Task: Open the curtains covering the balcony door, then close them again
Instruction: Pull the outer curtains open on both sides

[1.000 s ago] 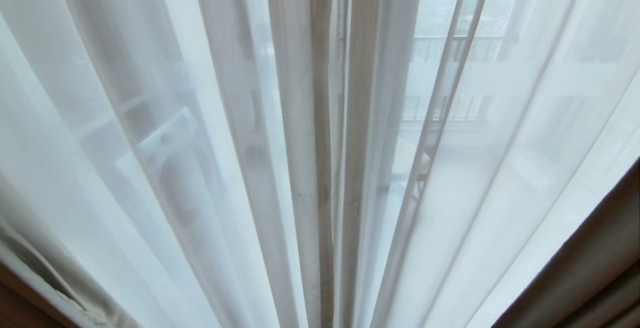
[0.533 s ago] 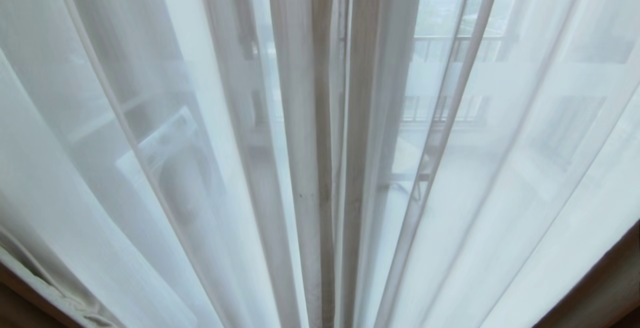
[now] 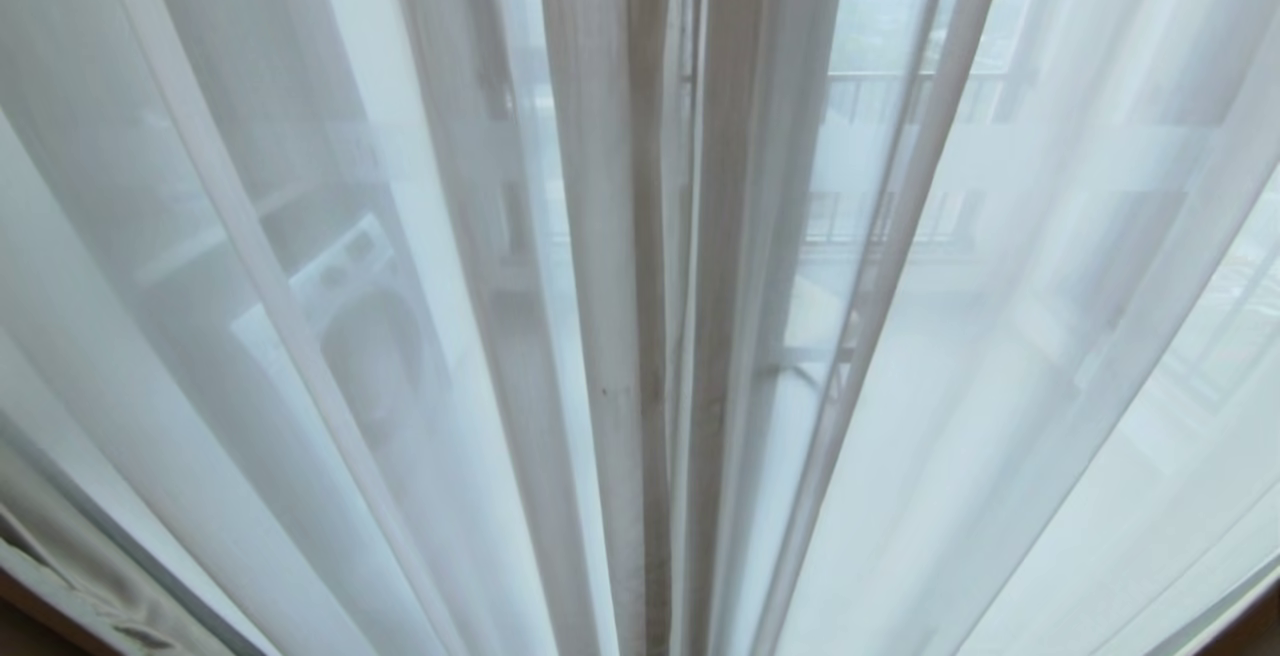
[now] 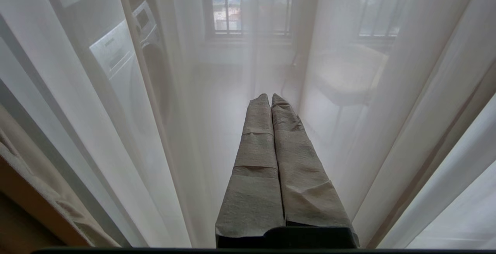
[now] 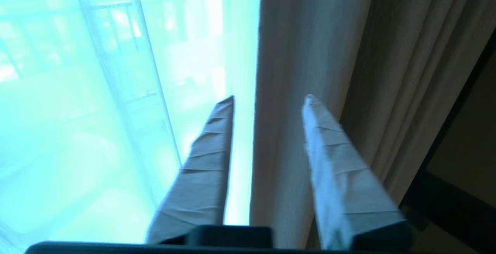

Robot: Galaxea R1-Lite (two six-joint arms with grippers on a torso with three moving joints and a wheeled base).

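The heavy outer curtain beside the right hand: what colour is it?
Beige-grey heavy curtain, best seen in the right wrist view.

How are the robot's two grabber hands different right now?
The left gripper has its fingers pressed flat together, while the right gripper has a clear gap between its fingers.
The left gripper points at the see-through white sheer, while the right gripper sits astride the edge of the thick beige curtain.
The left gripper holds nothing; whether the right one is pinching the fabric is unclear.
Both have long fingers wrapped in pale tape.
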